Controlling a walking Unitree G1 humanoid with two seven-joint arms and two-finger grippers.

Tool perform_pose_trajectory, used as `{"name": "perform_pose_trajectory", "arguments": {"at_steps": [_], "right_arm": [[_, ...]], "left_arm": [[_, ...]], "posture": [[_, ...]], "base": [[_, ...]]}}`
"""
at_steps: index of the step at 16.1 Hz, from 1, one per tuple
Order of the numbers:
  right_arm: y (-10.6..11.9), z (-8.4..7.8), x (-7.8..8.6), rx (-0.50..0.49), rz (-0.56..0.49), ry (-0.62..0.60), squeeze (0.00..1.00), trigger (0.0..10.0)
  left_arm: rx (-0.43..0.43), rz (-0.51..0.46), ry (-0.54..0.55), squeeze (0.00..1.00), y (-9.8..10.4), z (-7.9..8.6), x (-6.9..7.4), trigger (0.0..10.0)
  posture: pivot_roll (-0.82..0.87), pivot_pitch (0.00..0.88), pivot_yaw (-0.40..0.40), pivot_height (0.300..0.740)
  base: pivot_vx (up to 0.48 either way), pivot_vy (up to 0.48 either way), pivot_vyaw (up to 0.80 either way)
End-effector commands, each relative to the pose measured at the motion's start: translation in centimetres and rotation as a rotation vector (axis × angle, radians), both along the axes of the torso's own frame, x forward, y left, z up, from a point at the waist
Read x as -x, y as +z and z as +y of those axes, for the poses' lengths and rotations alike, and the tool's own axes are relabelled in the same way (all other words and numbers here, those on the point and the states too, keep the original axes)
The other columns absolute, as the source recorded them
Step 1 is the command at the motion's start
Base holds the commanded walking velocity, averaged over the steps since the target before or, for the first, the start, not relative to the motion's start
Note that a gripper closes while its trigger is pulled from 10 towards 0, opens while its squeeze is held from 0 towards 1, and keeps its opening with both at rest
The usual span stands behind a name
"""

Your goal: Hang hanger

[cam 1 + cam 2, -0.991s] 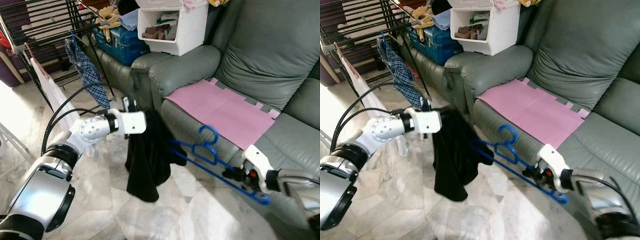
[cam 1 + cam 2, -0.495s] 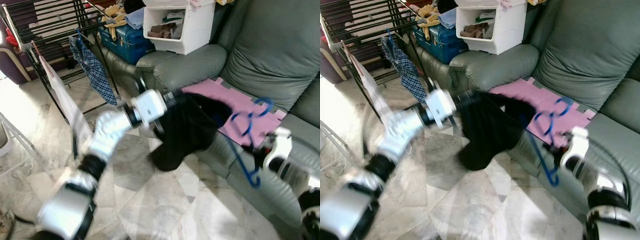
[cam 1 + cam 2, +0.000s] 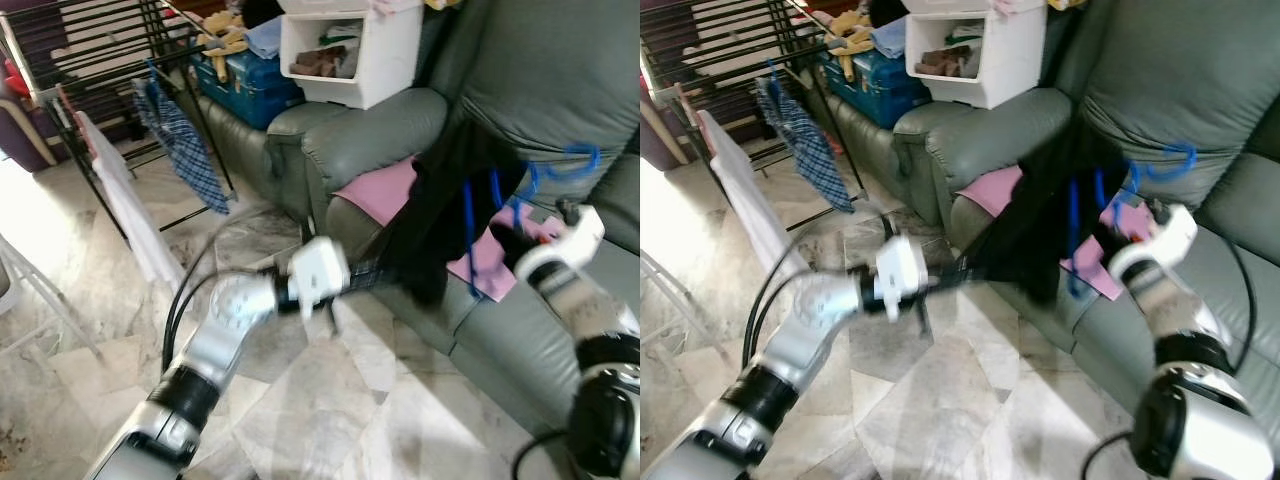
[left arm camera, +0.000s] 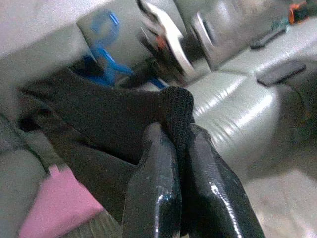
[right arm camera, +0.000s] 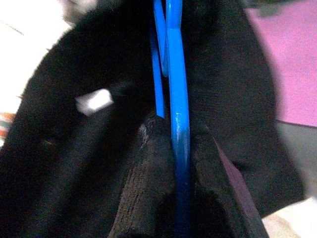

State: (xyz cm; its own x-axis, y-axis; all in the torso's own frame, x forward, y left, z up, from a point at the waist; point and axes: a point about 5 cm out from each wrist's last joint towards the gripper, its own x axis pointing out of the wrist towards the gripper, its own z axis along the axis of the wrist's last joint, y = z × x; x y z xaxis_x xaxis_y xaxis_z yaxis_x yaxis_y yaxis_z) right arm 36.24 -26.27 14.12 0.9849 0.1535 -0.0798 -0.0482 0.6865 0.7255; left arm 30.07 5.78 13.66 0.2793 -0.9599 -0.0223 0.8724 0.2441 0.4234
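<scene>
A blue plastic hanger is held upright over the grey sofa, its hook on top. My right gripper is shut on the hanger's bar. A black garment drapes around the hanger and stretches down to the left. My left gripper is shut on a ribbed edge of that garment. Seen from the head, the left gripper sits low in front of the sofa's seat edge, and the right gripper is above the seat cushion.
A pink mat lies on the sofa seat. A metal drying rack stands at the back left with a plaid cloth and a white cloth. A blue case and a white bin rest behind the armrest.
The right gripper has turned the hanger from sideways in front of the seat to upright over the sofa. The black garment went with it, and the left gripper now pulls its edge low.
</scene>
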Motion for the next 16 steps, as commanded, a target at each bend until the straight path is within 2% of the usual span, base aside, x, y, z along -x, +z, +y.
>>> {"name": "perform_pose_trajectory", "arguments": {"at_steps": [1,2,3,5,6,7,8,10,12,13,14,15,16], "right_arm": [[3.1,-0.1,-0.8,-0.049,-0.131,-0.011,0.0,10.0],[3.9,0.2,-1.2,-0.04,-0.161,-0.029,0.0,10.0],[4.7,-0.3,-1.6,0.002,-0.173,-0.121,0.0,10.0],[5.7,-0.8,-1.9,0.024,-0.173,-0.203,0.0,10.0],[5.5,1.3,-2.2,0.403,-0.157,-0.047,0.0,10.0],[3.6,4.3,-1.9,0.821,-0.123,0.208,0.0,10.0],[4.4,4.6,-1.9,0.548,-0.173,0.131,0.0,10.0],[3.9,1.1,-2.1,0.484,-0.057,-0.177,0.0,10.0],[4.0,-0.4,-1.7,0.471,-0.072,-0.283,0.0,10.0],[4.5,-0.3,-1.8,0.287,-0.1,-0.291,0.0,10.0],[4.8,1.0,-2.1,0.191,-0.145,-0.19,0.0,10.0],[4.5,2.5,-2.1,0.265,-0.159,-0.078,0.0,10.0],[4.1,3.3,-2.0,0.318,-0.152,-0.021,0.0,10.0]], "left_arm": [[-0.052,-0.002,-0.021,0.0,-0.4,0.4,0.2,10.0],[-0.076,-0.009,-0.017,0.0,-0.7,0.5,0.6,10.0],[-0.086,0.006,-0.016,0.0,-1.1,0.6,1.0,10.0],[-0.118,0.016,-0.016,0.0,-1.7,1.0,1.4,10.0],[-0.116,0.007,-0.006,0.0,-1.8,0.9,1.4,10.0],[-0.112,-0.012,0.01,0.0,-1.7,0.9,1.3,10.0],[-0.101,-0.061,0.046,0.0,-1.3,0.7,0.8,10.0],[-0.048,-0.129,0.114,0.0,0.0,0.7,0.2,10.0],[-0.008,-0.093,0.116,0.0,0.2,0.6,0.4,10.0],[-0.011,-0.063,0.093,0.0,-0.4,0.4,1.0,10.0],[-0.014,-0.078,0.137,0.0,-0.7,0.5,0.8,10.0],[-0.019,-0.132,0.205,0.0,-0.5,0.8,0.1,10.0],[-0.019,-0.172,0.249,0.0,-0.3,1.0,-0.3,10.0]], "posture": [[-0.16,0.0,0.041,0.74],[-0.16,0.0,0.041,0.74],[-0.16,0.0,0.042,0.74],[-0.16,0.0,0.043,0.74],[-0.16,0.0,0.045,0.74],[-0.17,0.0,0.046,0.74],[-0.16,0.0,0.041,0.74],[-0.16,0.0,0.041,0.74],[-0.16,0.0,0.041,0.74],[-0.16,0.0,0.042,0.74],[-0.16,0.0,0.044,0.74],[-0.16,0.0,0.044,0.74],[-0.16,0.0,0.044,0.74]], "base": [[0.0,0.0,0.0],[0.0,0.0,0.0],[0.0,0.0,0.0],[0.0,0.0,0.0],[0.0,0.0,0.0],[0.0,0.0,0.0],[0.0,0.0,0.0],[0.0,0.0,0.0],[0.0,0.0,0.0],[0.0,0.0,0.0],[0.0,0.0,0.0],[0.0,0.0,0.0],[0.0,0.0,0.0]]}}
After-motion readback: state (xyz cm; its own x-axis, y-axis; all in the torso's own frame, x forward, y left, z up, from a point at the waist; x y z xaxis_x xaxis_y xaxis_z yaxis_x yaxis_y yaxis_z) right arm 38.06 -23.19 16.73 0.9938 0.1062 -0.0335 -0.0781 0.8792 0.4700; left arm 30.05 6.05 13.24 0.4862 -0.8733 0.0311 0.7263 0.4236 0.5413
